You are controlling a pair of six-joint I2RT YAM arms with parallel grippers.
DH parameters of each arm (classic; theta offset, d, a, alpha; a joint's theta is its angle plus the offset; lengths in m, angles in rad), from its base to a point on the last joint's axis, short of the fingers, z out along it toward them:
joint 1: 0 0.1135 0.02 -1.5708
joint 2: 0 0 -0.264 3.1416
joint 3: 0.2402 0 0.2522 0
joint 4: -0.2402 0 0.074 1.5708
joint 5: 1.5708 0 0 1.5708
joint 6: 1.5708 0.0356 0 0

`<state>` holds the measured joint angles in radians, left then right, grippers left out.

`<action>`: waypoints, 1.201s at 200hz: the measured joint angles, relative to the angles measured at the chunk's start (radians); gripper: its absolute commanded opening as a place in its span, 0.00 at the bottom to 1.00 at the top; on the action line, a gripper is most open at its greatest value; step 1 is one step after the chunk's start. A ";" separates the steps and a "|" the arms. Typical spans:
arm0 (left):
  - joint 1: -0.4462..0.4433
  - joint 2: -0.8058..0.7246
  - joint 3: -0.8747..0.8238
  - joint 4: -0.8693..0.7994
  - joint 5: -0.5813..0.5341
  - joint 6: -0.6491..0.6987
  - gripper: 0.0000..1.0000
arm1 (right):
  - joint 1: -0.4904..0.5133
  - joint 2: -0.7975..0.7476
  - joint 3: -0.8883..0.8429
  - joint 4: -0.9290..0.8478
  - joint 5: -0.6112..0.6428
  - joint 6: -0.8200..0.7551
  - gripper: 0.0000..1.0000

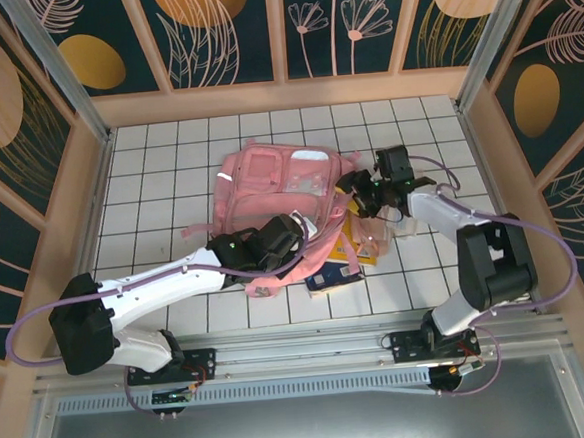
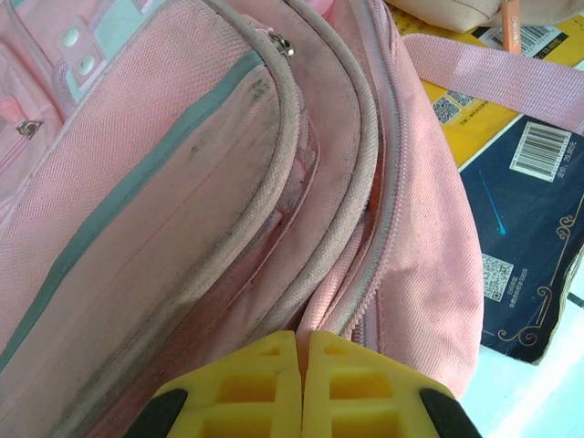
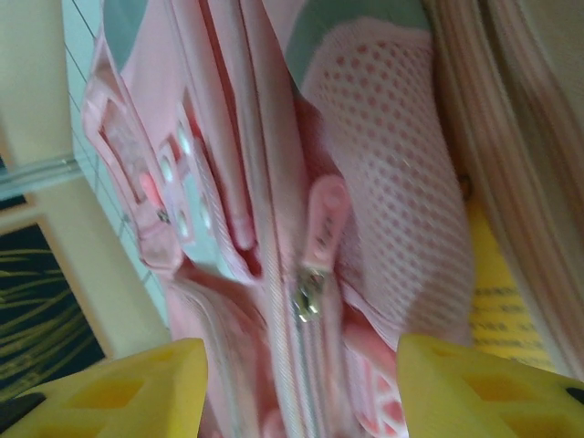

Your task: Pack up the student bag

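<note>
The student bag (image 1: 280,185), a large pink backpack, lies flat in the middle of the white tiled table. My left gripper (image 1: 297,224) is at its near edge. In the left wrist view its yellow fingers (image 2: 274,374) are shut on a fold of pink fabric beside a zip track of the student bag (image 2: 182,182). My right gripper (image 1: 357,191) is at the bag's right side. Its fingers (image 3: 137,383) stand apart, with a metal zip slider and pink pull tab (image 3: 310,292) between them, untouched. A mesh side pocket (image 3: 392,164) lies just right of the zip.
A dark blue book (image 2: 525,246) and a yellow book (image 2: 474,100) lie partly under the bag's near right corner (image 1: 340,266). A peach pencil pouch (image 2: 456,11) rests beyond them. A pink strap (image 2: 511,82) crosses the books. Wooden walls enclose the table.
</note>
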<state>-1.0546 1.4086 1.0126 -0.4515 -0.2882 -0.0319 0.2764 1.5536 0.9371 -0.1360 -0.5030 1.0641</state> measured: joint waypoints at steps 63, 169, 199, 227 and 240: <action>0.000 -0.002 -0.027 0.029 0.019 -0.039 0.00 | 0.007 0.036 0.030 0.088 0.026 0.211 0.55; -0.002 -0.041 -0.078 0.059 0.023 -0.094 0.00 | 0.080 0.044 -0.134 0.221 0.163 0.521 0.44; -0.005 -0.041 -0.078 0.059 0.023 -0.094 0.00 | 0.087 0.046 -0.158 0.266 0.185 0.566 0.34; -0.005 -0.041 -0.078 0.060 0.023 -0.093 0.00 | 0.089 0.077 -0.152 0.282 0.185 0.560 0.39; -0.005 -0.040 -0.073 0.057 0.023 -0.093 0.00 | 0.090 0.094 -0.114 0.259 0.178 0.519 0.49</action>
<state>-1.0595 1.3689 0.9398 -0.3946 -0.2657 -0.1246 0.3660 1.6474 0.8230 0.1226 -0.3252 1.5829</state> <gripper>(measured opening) 0.059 0.401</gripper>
